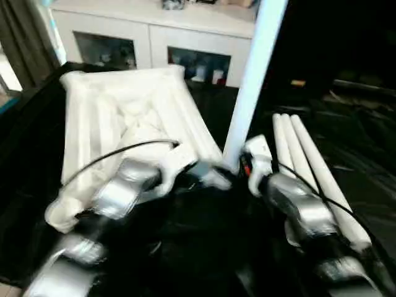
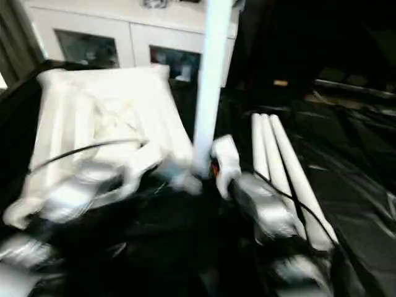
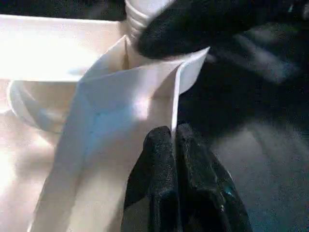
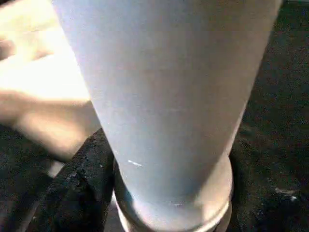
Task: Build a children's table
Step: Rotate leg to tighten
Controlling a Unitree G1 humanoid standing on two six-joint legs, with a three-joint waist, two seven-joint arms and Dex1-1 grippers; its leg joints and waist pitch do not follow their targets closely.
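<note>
Black sheet [image 1: 204, 247] blurred; upright leg's [image 1: 250, 80] top cut off.

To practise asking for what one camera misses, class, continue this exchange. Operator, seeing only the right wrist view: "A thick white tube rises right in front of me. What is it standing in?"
Observer: That long white tubular leg stands upright at the near right corner of the upturned white plastic ribbed table top.
Operator: Is anything steadying the top?
Observer: The left gripper is shut on a thin wall of the table top beside that corner.
Operator: How many legs are left?
Observer: Three spare white legs lie side by side to the right of the top.
</note>
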